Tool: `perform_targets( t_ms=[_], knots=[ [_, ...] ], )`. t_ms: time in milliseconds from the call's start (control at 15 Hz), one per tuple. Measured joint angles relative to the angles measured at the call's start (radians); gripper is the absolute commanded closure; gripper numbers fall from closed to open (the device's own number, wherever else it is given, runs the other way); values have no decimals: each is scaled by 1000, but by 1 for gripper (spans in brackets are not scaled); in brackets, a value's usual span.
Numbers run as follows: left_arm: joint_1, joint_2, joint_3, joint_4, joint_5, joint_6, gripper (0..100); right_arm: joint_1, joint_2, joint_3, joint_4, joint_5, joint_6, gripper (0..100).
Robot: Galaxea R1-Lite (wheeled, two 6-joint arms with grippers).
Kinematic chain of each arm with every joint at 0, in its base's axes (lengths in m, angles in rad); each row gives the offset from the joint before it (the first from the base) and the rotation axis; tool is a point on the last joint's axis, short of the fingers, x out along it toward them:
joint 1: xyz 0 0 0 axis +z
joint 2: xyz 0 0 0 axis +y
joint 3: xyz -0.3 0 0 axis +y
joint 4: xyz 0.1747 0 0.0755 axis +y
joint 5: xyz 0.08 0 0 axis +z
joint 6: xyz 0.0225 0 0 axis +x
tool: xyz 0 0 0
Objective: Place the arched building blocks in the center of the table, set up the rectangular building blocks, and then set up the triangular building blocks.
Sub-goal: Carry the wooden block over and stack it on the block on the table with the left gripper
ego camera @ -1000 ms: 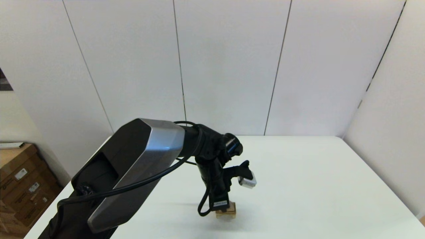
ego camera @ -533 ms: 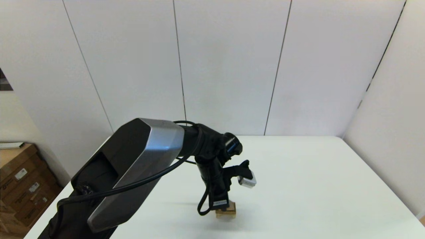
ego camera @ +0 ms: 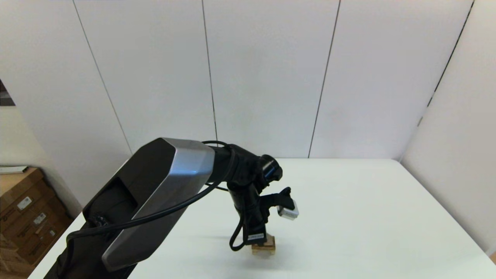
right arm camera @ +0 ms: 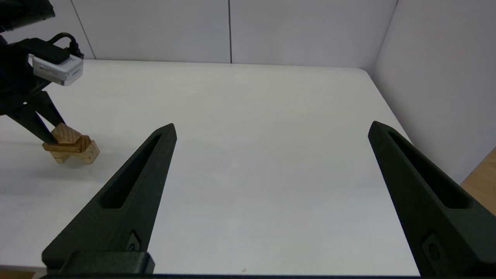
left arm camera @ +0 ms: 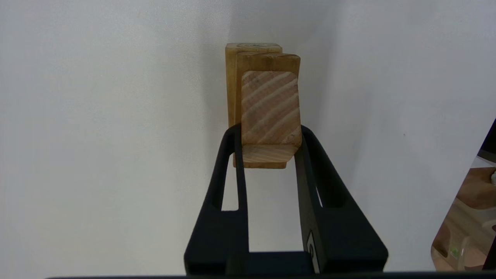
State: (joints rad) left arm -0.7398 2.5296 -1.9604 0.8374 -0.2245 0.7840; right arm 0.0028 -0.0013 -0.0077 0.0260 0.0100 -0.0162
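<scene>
Arched tan wooden block (ego camera: 264,249) sits on the white desk (ego camera: 368,217), near the front edge, about midway between left and right. Head view: left arm reaches in from the lower left, silver-and-black forearm, wrist bent straight down over the block stack. Left gripper (ego camera: 259,242) is down at the stack; its body hides most of the wood, only a small tan patch shows under it. Jaw state not readable from here. Cardboard boxes (ego camera: 23,217) stand on the floor off the desk's left side.

Left wrist view: left gripper (left arm camera: 269,133) has its jaws clenched on the small tan wooden triangular wedge (left arm camera: 270,112), one black finger on each side face, both touching. Wedge sits on the flat tan rectangular slab (left arm camera: 267,62), which shows just past the wedge's far end. Arched block (left arm camera: 232,77) is underneath, offset to one side of the slab, only an edge strip visible. Stack is three deep, all touching.

Right wrist view: right gripper (right arm camera: 271,131) hovers over the desk's right-front area with jaws spread wide, nothing between them, well apart from the stack. Farther off, the left gripper (right arm camera: 52,139) grips the wedge (right arm camera: 66,134) at the top of the stack. Slab (right arm camera: 73,145) lies flat under it. Arched block (right arm camera: 79,155) is at the bottom, hollow facing down, both feet on the desk (right arm camera: 252,116).
</scene>
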Motion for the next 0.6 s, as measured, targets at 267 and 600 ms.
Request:
perform_targets(
  t_ms=[267, 600],
  knots=[
    [-1, 0, 0, 0, 0, 3, 100, 0, 0, 0, 0, 0, 0, 0],
    [-1, 0, 0, 0, 0, 4, 100, 0, 0, 0, 0, 0, 0, 0]
  ],
)
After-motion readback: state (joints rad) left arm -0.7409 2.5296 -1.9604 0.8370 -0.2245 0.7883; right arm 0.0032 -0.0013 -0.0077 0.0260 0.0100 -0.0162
